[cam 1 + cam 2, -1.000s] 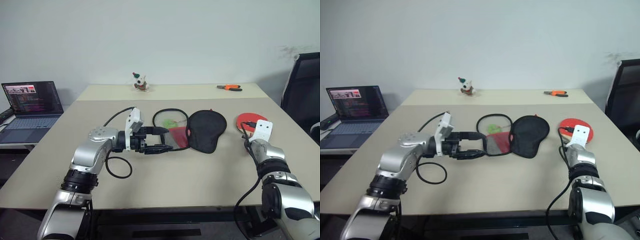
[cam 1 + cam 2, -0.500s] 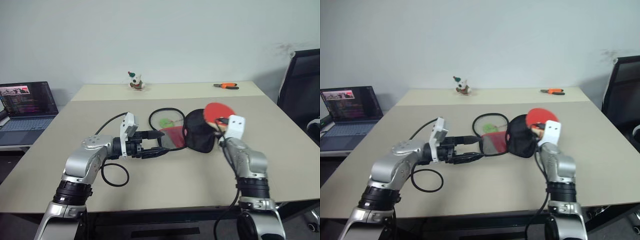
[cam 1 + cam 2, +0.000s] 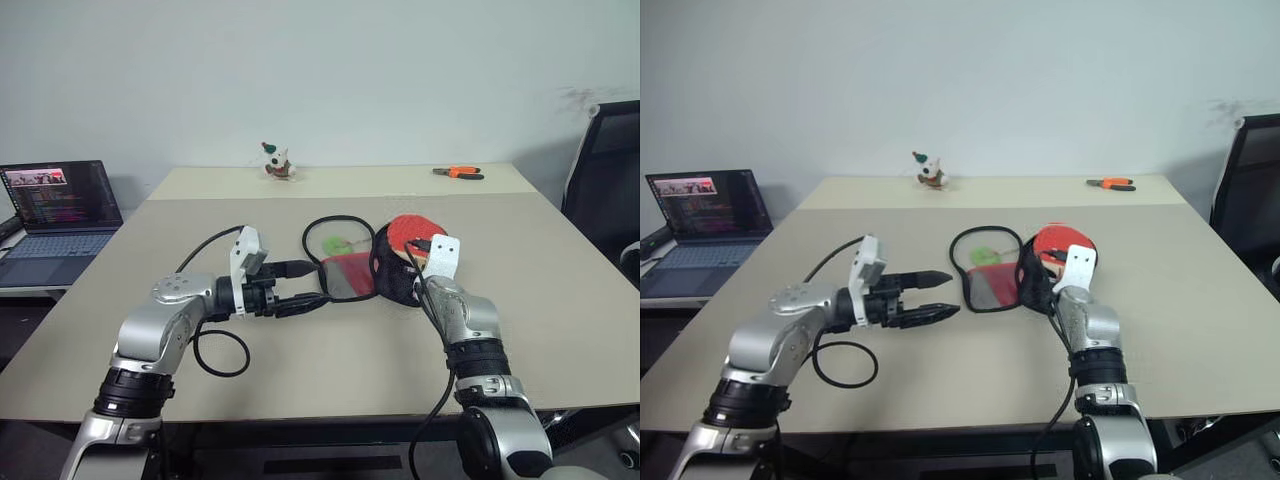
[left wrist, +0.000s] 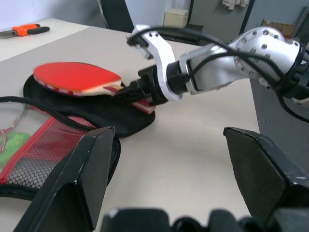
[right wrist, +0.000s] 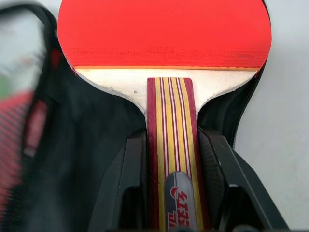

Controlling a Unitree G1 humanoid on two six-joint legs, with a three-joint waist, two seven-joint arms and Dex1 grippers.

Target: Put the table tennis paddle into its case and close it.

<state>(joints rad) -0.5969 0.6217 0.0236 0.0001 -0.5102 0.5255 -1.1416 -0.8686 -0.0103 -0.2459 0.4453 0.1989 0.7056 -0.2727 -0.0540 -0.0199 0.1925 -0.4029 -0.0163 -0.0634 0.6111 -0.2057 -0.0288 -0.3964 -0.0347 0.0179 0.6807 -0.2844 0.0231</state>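
Your right hand [image 4: 140, 94] is clamped on the striped wooden handle of the round red-rubber table tennis paddle [image 5: 164, 34], holding its blade just above the solid black fabric half of the soft, paddle-shaped zip case [image 3: 400, 285], which lies unzipped on the beige counter [image 3: 560, 300] with its mesh half spread beside it. Your left hand [image 3: 940, 296] is spread wide and empty, near the mesh edge. This appears to be the insertion step: next, lower the blade squarely onto the fabric half before folding and zipping.

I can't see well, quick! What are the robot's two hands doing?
Left gripper: open, holding nothing.
Right gripper: shut on the table tennis paddle.
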